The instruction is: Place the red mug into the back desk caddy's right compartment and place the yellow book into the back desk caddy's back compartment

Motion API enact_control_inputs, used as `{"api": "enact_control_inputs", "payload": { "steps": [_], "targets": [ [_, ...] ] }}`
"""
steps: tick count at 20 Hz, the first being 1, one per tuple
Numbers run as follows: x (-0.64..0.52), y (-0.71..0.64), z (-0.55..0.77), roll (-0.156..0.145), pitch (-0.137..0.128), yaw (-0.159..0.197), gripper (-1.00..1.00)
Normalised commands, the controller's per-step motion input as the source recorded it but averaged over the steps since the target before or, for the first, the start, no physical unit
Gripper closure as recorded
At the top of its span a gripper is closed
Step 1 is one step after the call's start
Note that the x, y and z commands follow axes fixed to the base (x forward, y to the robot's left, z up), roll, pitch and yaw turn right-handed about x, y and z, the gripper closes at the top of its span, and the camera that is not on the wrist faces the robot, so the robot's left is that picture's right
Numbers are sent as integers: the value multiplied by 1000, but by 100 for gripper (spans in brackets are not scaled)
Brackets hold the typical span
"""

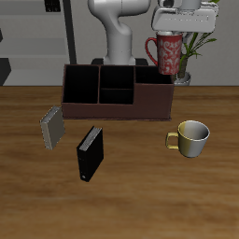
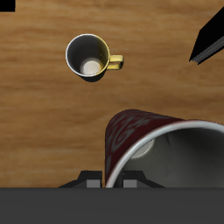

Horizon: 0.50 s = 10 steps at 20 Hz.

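Observation:
My gripper [image 1: 174, 34] is shut on the rim of the red mug [image 1: 167, 53] and holds it high above the table, over the back corner of the back desk caddy [image 1: 117, 110], near one end cell. In the wrist view the red mug [image 2: 166, 149] hangs tilted from the gripper [image 2: 109, 180], its grey-white inside showing. A dark corner of the black book [image 2: 210, 39] shows there too. The yellow book [image 1: 51, 127], grey-tan, lies on the table in front of the caddy's other end.
A black book [image 1: 89, 153] stands nearer the table's front edge, beside the yellow book. A yellowish-cream mug [image 1: 192, 137] stands in front of the caddy's end below my gripper, also in the wrist view [image 2: 89, 57]. A plant in a vase [image 1: 189, 58] stands just behind the red mug.

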Motion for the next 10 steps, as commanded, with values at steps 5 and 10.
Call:
{"api": "enact_control_inputs", "payload": {
  "steps": [5,10],
  "targets": [
    [-83,-282,95,-10,17,10,100],
    [-122,-166,15,-4,26,4,100]
  ]
}}
